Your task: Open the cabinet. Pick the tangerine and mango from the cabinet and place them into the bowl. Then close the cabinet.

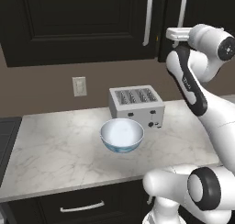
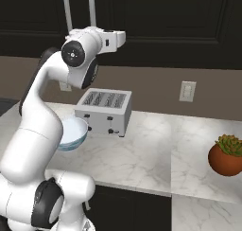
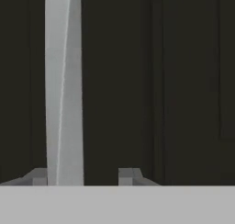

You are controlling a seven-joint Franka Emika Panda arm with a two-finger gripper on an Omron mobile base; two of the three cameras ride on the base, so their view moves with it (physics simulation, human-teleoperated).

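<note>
On the counter (image 1: pixel 55 145) we see the bowl (image 1: pixel 121 135), empty, just left of the toaster (image 1: pixel 137 106). Above, the cabinet (image 1: pixel 82 21) has both doors shut. Our tool (image 3: pixel 82 176) is partly open at a silver handle (image 3: pixel 64 81), which stands just beside one finger; no grip yet.

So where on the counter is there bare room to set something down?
Bare marble lies left of the bowl toward the counter edge, and between the toaster and the potted plant. It is crowded where bowl and toaster sit close together, with the arm over them.
</note>
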